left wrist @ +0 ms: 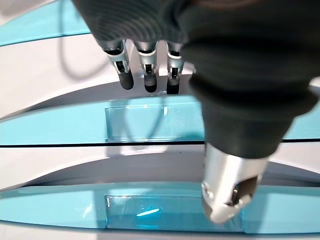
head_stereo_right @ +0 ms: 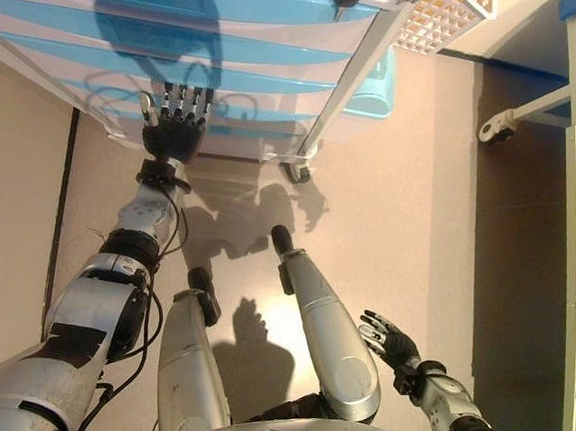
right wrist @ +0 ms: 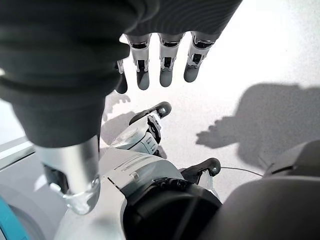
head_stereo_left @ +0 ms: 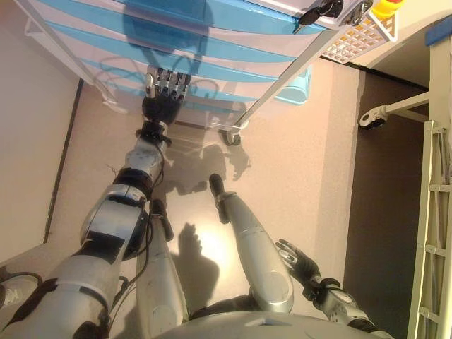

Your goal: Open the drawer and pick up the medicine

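A white cart with blue-striped drawers (head_stereo_left: 212, 42) stands before me, and all the drawers I can see are shut. My left hand (head_stereo_left: 164, 99) is raised to a drawer front low on the cart, fingers straight. In the left wrist view its fingertips (left wrist: 145, 82) reach into the white recess just above a blue strip with a clear label window (left wrist: 135, 122). My right hand (head_stereo_left: 300, 261) hangs low at my right side, open and empty, with its fingers (right wrist: 165, 70) straight over the floor. No medicine is in view.
The cart stands on casters (head_stereo_left: 231, 138). A white mesh basket (head_stereo_left: 357, 39) with a yellow thing (head_stereo_left: 387, 7) hangs at its right end, and a blue bin (head_stereo_left: 296, 88) stands behind it. A white metal frame (head_stereo_left: 431, 212) with a caster (head_stereo_left: 367, 120) stands to the right.
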